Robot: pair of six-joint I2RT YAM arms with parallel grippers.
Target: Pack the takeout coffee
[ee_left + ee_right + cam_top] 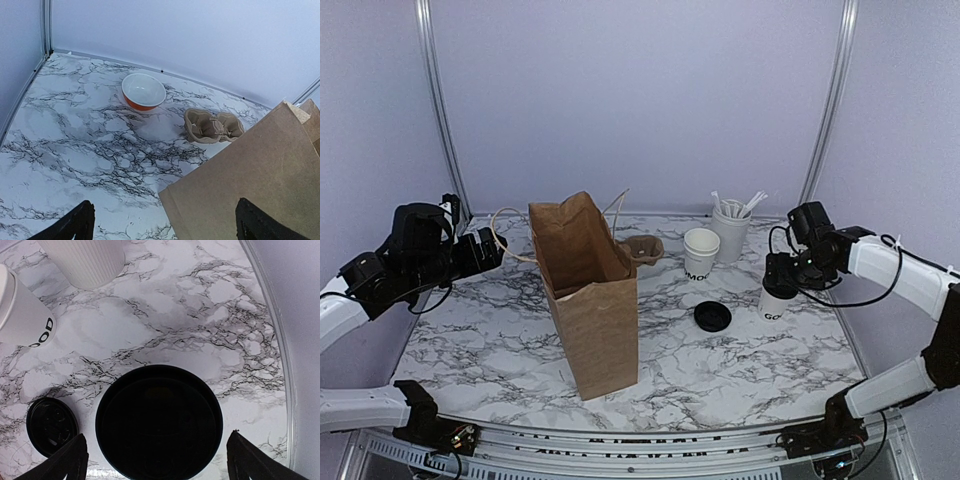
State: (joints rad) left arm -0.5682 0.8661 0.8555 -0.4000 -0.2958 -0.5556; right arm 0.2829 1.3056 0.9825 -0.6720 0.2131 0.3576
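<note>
A brown paper bag (588, 300) stands upright with its mouth open near the middle of the marble-patterned table (480, 345), its twine handles splayed out at the top. Behind its right edge, toward the back wall, lies a brown moulded-pulp cup carrier (643, 248). Further right stands a white ribbed cup (730, 235) holding white stirrers. An orange bowl (143, 91), white inside, sits upright left of the carrier, apart from it.

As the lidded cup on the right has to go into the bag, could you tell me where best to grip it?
Probably the white wall just under the black lid of the lidded cup, coming from above with the open right end effector. The cup stands upright and widens upward, so the lid rim should stop slipping.
</note>
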